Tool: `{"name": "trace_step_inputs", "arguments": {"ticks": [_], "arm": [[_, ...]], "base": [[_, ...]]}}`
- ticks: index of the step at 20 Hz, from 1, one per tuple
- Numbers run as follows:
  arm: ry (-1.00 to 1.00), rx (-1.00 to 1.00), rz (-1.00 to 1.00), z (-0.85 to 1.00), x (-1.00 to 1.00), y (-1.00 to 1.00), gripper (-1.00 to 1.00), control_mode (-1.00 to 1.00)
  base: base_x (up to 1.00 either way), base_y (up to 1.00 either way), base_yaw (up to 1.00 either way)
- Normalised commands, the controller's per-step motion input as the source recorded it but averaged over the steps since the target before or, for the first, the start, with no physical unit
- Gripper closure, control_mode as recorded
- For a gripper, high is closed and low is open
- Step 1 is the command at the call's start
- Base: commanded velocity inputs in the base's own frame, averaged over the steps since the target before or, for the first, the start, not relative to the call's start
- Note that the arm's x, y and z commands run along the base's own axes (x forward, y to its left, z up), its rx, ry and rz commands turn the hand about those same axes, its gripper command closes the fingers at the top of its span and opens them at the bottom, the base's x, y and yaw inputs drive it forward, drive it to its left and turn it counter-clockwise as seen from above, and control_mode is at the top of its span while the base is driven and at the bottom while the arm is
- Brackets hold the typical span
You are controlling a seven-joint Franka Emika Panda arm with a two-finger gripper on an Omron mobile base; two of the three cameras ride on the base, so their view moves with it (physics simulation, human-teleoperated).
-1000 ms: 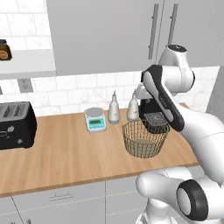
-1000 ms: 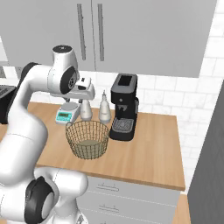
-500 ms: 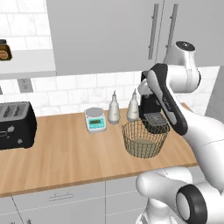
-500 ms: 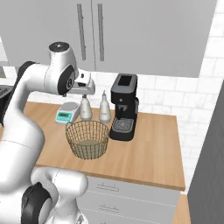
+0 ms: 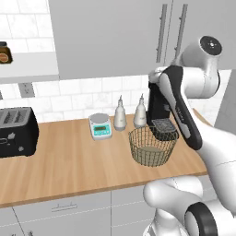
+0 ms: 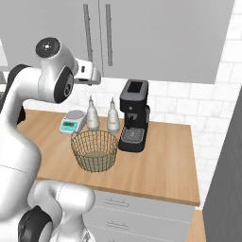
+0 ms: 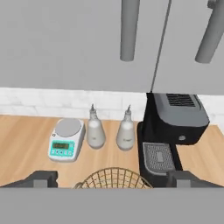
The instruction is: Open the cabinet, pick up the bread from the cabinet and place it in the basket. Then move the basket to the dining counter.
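No brand name or label can be read; digits on the green display of the scale (image 7: 66, 139) are too small to be made out. In the left base view a black toaster (image 5: 16, 131) and a black-lidded brown jar (image 5: 4, 52) on a white shelf are seen at the far left. In the right base view the full right end of the wooden tabletop (image 6: 165, 160) is shown beyond the coffee machine (image 6: 133, 122). The arm is raised, with its hand held level at the bottom edge of the cabinet (image 5: 120, 32), whose doors are shut. In the hand view the end effector (image 7: 113, 180) is seen spread wide, with nothing held. The basket (image 5: 152, 145) stands on the tabletop beside the coffee machine, in front of two bottles (image 6: 100, 115)
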Motion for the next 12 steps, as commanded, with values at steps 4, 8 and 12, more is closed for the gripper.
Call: {"name": "trace_step_inputs", "arguments": {"ticks": [4, 8, 12], "arm": [[-0.02, 0.07, -0.20, 0.79, 0.25, 0.00, -1.00, -1.00], [0.00, 0.08, -0.12, 0.58, 0.34, -0.01, -1.00, -1.00], [-0.03, 0.03, -0.04, 0.09, 0.44, 0.00, -1.00, -1.00]], "base": [[0.00, 0.00, 0.00], [0.00, 0.00, 0.00], [0.00, 0.00, 0.00]]}}
